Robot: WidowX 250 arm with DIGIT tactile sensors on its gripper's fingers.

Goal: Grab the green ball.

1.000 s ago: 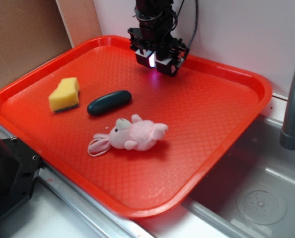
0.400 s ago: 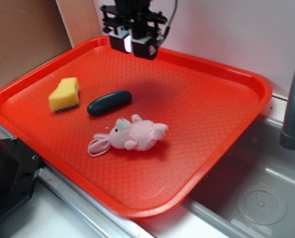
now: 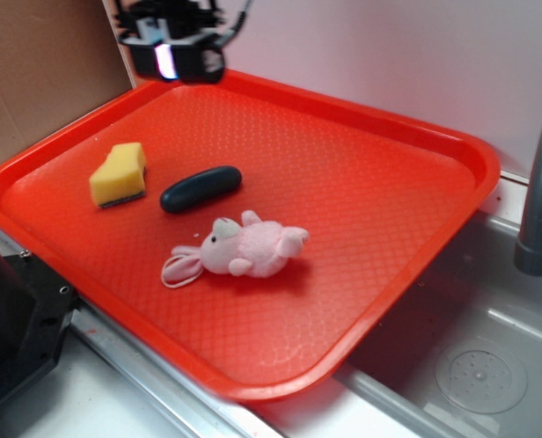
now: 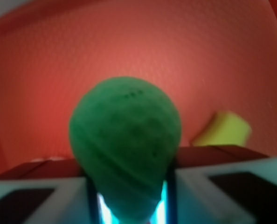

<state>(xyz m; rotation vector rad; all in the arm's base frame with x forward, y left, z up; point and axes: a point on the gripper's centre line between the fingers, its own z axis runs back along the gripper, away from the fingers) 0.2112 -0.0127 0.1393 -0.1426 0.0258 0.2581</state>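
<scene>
The green ball fills the middle of the wrist view, squeezed between my two fingers, its lower half pinched narrow. My gripper is shut on it and hangs high over the far left corner of the red tray. In the exterior view the ball itself is hidden inside the jaws; only a pale glow shows between them. Below the held ball, the wrist view shows the tray floor and a blurred corner of the yellow sponge.
On the tray lie a yellow sponge, a dark teal oblong capsule and a pink plush rabbit. A cardboard wall stands at the left. A grey faucet and a sink are at the right.
The gripper has moved left along the back of the tray and risen, from the middle of the far rim to the far left corner. The things on the tray have not moved.
</scene>
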